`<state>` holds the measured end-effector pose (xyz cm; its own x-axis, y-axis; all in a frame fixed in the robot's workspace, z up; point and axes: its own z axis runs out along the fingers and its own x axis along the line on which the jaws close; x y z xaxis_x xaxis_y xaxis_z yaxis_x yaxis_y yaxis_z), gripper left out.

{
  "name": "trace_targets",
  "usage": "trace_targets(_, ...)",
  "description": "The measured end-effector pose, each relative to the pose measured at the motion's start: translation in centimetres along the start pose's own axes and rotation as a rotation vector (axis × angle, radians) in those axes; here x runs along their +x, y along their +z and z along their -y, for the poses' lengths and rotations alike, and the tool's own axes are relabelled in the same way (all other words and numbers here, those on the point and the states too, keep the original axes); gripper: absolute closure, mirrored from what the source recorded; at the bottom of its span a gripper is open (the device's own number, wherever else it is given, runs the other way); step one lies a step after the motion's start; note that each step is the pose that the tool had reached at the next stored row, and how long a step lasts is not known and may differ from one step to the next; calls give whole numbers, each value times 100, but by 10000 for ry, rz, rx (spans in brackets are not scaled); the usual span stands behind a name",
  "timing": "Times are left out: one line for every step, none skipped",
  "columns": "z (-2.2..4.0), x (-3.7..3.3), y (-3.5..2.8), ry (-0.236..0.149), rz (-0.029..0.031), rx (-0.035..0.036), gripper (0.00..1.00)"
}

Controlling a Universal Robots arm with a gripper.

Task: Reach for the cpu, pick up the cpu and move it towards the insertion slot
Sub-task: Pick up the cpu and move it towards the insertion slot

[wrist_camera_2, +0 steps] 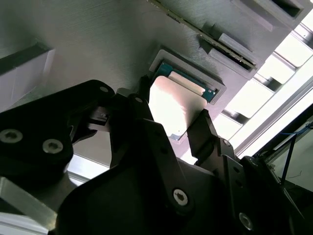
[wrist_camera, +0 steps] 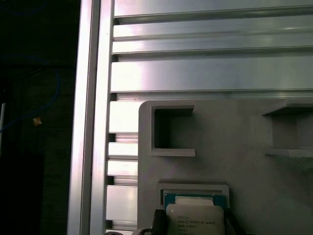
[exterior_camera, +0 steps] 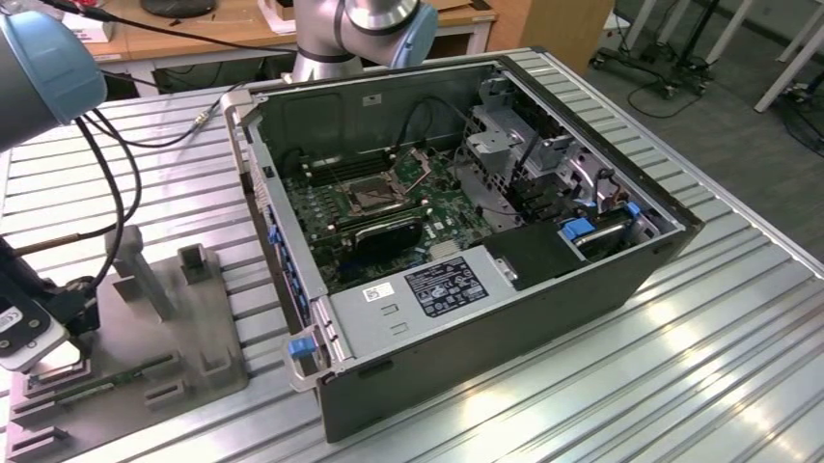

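The tool (wrist_camera_2: 174, 100) is down over the cpu (wrist_camera_2: 171, 117), which sits between its two black sides. Whether it is clamped on the chip or only brackets it cannot be told. The cpu lies flat in a shallow square recess (wrist_camera: 193, 187) of the grey tray (wrist_camera: 254, 171), silvery lid facing up at the wrist cameras. It is square, so it has no long axis, and its edges run parallel to the recess walls. A thin blue-green border shows along the side of the lid farthest from the tool body. In the first wrist view the nearer part of the chip is cut off by the picture edge. In the second wrist view glare washes out the lid and the tool covers parts of its edge.

Just past the cpu the tray has an open-sided pocket (wrist_camera: 171, 129). A little farther off, a long narrow strip (wrist_camera_2: 205, 34) stands on edge in a holder. The tray rests on the ribbed metal desk (exterior_camera: 721, 386).

In the exterior view the tool is low at the exterior view's left, and the cpu under it is too small to make out. Well apart from the tool, beyond the tray, stands the open case (exterior_camera: 515, 338). Inside it, on the green board (exterior_camera: 322, 227), is the slot (exterior_camera: 365, 198), a dark square in a shiny frame whose detail is hard to read. The arm (exterior_camera: 373, 19) rises behind the case.
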<state>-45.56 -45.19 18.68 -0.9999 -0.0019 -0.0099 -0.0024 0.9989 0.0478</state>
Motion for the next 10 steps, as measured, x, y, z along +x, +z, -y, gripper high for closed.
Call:
trace_targets(0,0,-1,0,-1,0,45)
trace_targets(0,0,-2,0,-2,1,45)
trace_targets(0,0,-5,0,-3,2,45)
trace_targets(0,0,-7,0,-3,2,45)
trace_targets(0,0,-8,0,-3,2,45)
trace_targets(0,0,-10,0,-3,2,45)
trace_targets(-1,0,-14,0,-4,2,45)
trace_targets(-1,0,-19,0,-5,3,45)
trace_targets(-1,0,-24,0,-5,3,45)
trace_targets(-1,0,-26,0,-2,1,45)
